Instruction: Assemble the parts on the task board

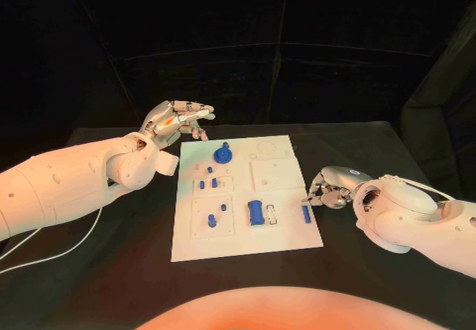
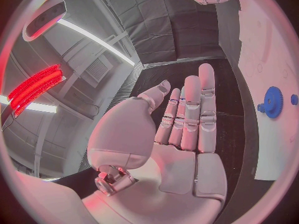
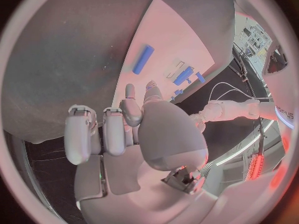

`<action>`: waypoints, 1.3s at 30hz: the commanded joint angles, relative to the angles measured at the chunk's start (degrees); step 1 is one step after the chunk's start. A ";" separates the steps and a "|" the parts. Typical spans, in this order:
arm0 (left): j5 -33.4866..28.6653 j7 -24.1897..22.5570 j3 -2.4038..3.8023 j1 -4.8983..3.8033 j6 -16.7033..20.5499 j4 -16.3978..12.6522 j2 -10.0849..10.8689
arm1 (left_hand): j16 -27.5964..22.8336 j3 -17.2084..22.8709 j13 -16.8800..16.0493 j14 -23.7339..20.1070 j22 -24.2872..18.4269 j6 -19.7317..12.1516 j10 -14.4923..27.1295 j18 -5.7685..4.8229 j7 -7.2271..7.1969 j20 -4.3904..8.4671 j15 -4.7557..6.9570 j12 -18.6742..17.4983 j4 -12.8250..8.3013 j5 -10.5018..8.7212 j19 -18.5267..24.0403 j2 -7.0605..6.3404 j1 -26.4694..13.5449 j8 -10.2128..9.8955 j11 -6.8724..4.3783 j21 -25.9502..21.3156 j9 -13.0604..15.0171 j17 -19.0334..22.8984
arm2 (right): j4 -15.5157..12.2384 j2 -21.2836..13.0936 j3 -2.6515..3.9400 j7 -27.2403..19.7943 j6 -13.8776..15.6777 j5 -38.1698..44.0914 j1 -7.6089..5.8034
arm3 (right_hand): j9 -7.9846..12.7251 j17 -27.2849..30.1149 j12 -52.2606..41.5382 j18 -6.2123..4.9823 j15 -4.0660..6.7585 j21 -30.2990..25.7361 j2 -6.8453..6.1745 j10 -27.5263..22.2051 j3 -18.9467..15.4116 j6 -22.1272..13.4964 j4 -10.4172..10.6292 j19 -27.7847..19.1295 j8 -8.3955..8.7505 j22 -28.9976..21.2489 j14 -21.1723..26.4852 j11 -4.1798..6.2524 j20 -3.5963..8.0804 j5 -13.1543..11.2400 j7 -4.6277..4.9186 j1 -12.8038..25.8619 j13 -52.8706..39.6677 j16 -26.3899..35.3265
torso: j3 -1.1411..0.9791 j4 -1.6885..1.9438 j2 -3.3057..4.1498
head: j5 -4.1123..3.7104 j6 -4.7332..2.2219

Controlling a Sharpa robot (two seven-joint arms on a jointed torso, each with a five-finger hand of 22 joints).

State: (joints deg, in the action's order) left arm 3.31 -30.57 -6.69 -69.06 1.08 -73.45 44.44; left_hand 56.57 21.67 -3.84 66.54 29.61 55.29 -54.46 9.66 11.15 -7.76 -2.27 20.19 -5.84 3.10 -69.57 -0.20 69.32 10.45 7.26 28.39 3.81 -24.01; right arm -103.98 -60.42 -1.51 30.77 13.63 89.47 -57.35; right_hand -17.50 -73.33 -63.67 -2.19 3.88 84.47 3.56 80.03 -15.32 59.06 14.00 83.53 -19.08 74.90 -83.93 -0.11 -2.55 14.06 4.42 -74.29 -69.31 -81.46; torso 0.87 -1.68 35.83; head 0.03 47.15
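The left hand (image 1: 179, 121) hovers over the black tabletop (image 1: 119, 240) beside the board's (image 1: 287, 237) far left corner, fingers straight and apart, holding nothing. The right hand (image 1: 330, 190) sits at the board's right edge, just beside a thin blue bar (image 1: 305, 214), some fingers curled in, nothing visibly in its grasp. The white board lies mid-table, carrying a blue gear (image 1: 223, 153) at its far end, small blue pegs (image 1: 209, 177) on its left side and a larger blue block (image 1: 256, 212) nearer the robot. Dark curtains (image 1: 298, 62) enclose the table.
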 commanded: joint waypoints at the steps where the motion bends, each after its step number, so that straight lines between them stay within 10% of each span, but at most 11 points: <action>1: -0.24 -0.14 0.04 -0.09 -0.57 -0.13 0.05 | 0.38 -0.32 0.08 -0.25 -0.04 -0.13 0.30 0.75 0.22 0.03 0.01 0.18 -0.09 -0.15 -0.32 0.24 0.13 -0.21 0.10 -0.21 0.02 0.05 | 0.26 0.37 0.01 1.28 -4.33 0.89 0.15 | -0.25 0.03 0.31 -0.08 -0.17 -0.29 -0.55 -0.42 -0.59 0.51 0.08 0.02 -0.38 7.06 -3.08 0.16 -0.36 -0.48 -0.12 0.24 0.05 0.23 | 0.05 0.10 -0.02 | -0.11 0.01; 21: -0.24 -0.13 0.04 -0.09 -0.59 -0.04 0.10 | 0.39 -0.34 0.08 -0.25 -0.06 -0.14 0.31 0.75 0.22 0.03 0.01 0.19 -0.09 -0.14 -0.33 0.26 0.13 -0.21 0.10 -0.22 0.02 0.07 | 1.04 2.27 -0.02 1.73 -7.58 0.86 1.06 | -0.97 -0.01 0.53 -0.09 0.02 -0.35 -1.01 -0.45 -1.05 0.79 -0.28 -0.01 -0.75 7.03 -3.09 0.38 -0.18 -1.23 -0.36 -0.86 0.09 0.28 | 0.02 0.08 0.00 | -0.16 0.23; 39: -0.24 0.00 0.03 -0.08 -0.71 -0.08 0.19 | 0.39 -0.34 0.08 -0.25 -0.06 -0.14 0.31 0.75 0.22 0.03 0.01 0.19 -0.09 -0.14 -0.33 0.26 0.13 -0.21 0.10 -0.22 0.02 0.07 | 1.55 4.08 -0.03 4.56 -8.78 7.77 1.69 | -1.48 0.20 2.32 -0.16 0.16 -0.69 0.75 -1.45 4.20 -0.47 -8.94 -0.24 0.61 6.78 -3.02 0.42 0.08 -2.29 -0.05 -13.61 0.88 0.62 | 0.08 0.17 -0.01 | -0.08 0.30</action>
State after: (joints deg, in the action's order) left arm 3.31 -30.49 -6.70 -69.05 1.03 -73.44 44.58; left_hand 56.57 21.68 -3.84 66.54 29.62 55.29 -54.46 9.65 11.15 -7.76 -2.27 20.19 -5.85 3.10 -69.57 -0.20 69.32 10.45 7.27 28.41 3.81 -24.02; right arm -102.75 -56.38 -1.19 33.35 6.04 94.31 -56.05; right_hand -19.17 -73.18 -61.56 -2.20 3.65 84.03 2.74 79.09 -11.48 58.72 5.40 83.53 -18.61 74.90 -83.91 0.22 -2.55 11.98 4.34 -85.68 -68.72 -81.21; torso 0.94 -1.55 35.83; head -0.09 47.48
